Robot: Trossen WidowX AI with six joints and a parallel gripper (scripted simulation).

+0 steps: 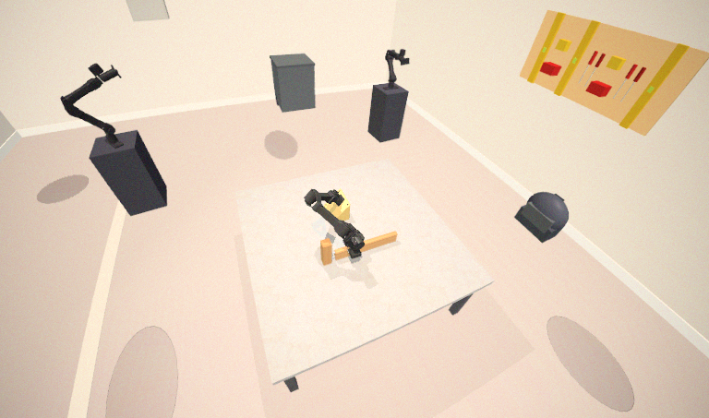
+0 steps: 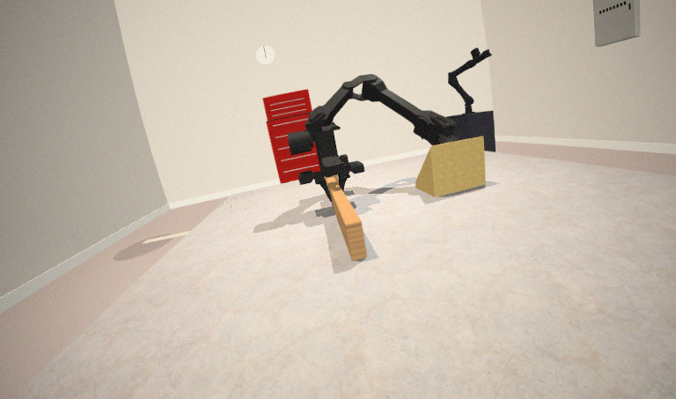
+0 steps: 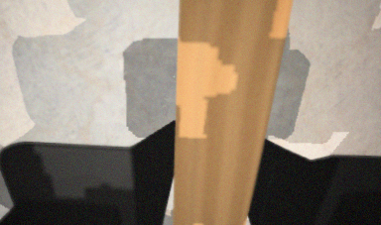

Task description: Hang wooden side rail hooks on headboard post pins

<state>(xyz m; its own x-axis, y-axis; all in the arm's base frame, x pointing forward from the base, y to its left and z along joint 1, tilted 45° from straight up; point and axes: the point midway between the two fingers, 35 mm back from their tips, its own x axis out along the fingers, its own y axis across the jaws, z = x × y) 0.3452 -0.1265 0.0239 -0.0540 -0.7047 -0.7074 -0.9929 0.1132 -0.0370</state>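
Note:
The wooden side rail (image 1: 384,240) (image 2: 348,210) (image 3: 223,96) lies on edge, its far end on the table, its other end near the post. The headboard post (image 1: 326,252) stands upright on the table in the top view, with a small gap between it and the rail's end. My gripper (image 1: 354,254) (image 2: 334,188) (image 3: 203,129) is shut on the rail, a finger on each side, on the part toward the post. The steel hooks show only as a small pale spot in that gap. The post's slot and pins cannot be made out, and the arm hides the post in the exterior view.
A yellow wedge-shaped block (image 1: 342,210) (image 2: 457,167) stands on the table (image 1: 313,329) (image 2: 448,299) under my arm's base. Two other arms stand on dark pedestals (image 1: 130,178) (image 1: 387,114) off the table. A red tool cabinet (image 2: 289,137) stands beyond the table.

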